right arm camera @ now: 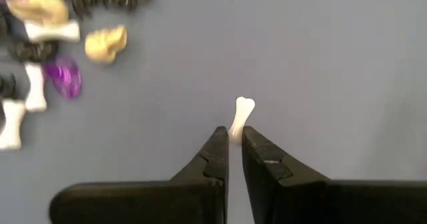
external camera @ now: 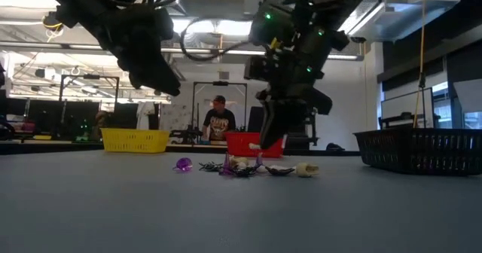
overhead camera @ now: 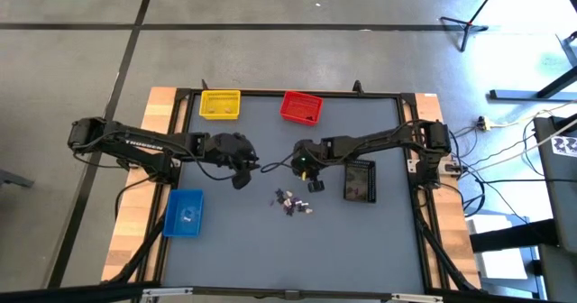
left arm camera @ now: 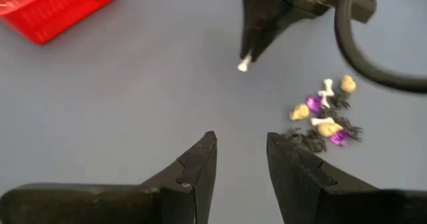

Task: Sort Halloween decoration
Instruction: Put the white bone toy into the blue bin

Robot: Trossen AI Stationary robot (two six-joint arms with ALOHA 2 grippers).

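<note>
The Halloween decoration is a pile of tiny trinkets (overhead camera: 293, 202) lying on the grey table near its middle: white bones, purple pieces, dark spiders and pale tan skulls (left arm camera: 323, 114) (right arm camera: 40, 44) (external camera: 241, 166). Just to the far right of the pile, my right gripper (right arm camera: 235, 141) (overhead camera: 315, 184) is shut on one small white bone (right arm camera: 241, 114). My left gripper (left arm camera: 241, 154) (overhead camera: 242, 175) hovers open to the left of the pile with nothing between its fingers. My right gripper pinches the white bone by its lower end (right arm camera: 237, 132) between the tips of its two fingers. The fingers slant steeply down from the table's right side. The bone sticks out past the fingertips (left arm camera: 243, 65), its knobbed free end forward, and it is lifted clear of the table.
A yellow bin (overhead camera: 220, 104) and a red bin (overhead camera: 301, 107) stand at the far edge. A blue bin (overhead camera: 185, 211) sits near left, and a black bin (overhead camera: 359, 180) is right of my right gripper. A person (external camera: 218, 121) stands in the room beyond.
</note>
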